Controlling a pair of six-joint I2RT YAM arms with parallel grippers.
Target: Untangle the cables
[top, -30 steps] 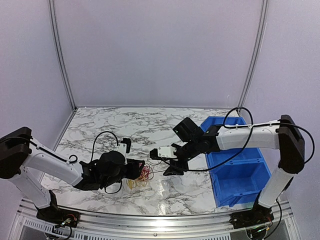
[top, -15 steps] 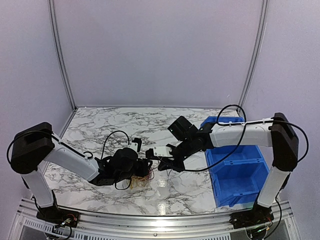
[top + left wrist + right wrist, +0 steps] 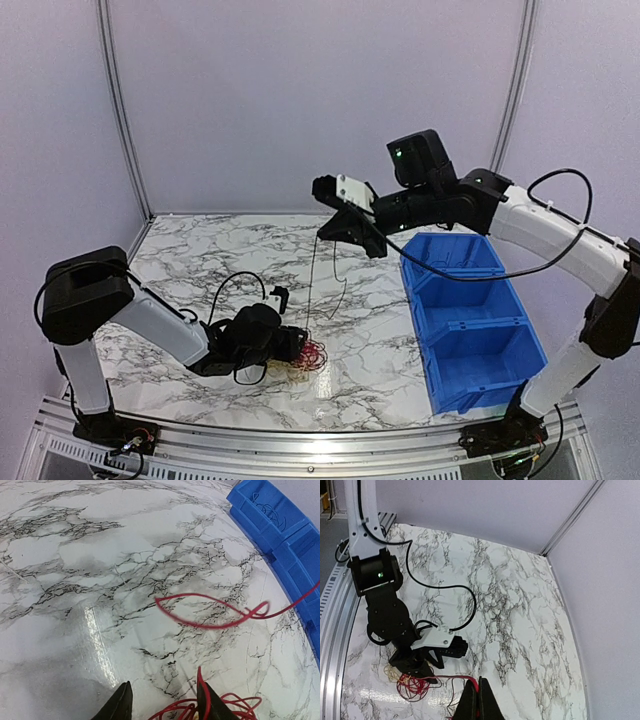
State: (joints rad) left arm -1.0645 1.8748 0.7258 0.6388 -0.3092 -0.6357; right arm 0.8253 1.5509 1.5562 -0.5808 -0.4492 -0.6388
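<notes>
Risen high above the cable bundle (image 3: 305, 355), the right gripper (image 3: 325, 228) pinches a red cable (image 3: 210, 625); the left gripper (image 3: 165, 707) rests spread at the bundle.

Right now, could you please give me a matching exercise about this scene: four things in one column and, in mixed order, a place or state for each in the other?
Things:
1. right gripper
2. left gripper
3. blue bin
4. cable bundle

Places or states:
A. lies on the marble table, mostly red and yellow
B. low beside the bundle, jaws apart
C. stands at the table's right side
D. raised high, shut on a red cable

Pairs: 1-D, 2-B, 3-C, 4-A
</notes>
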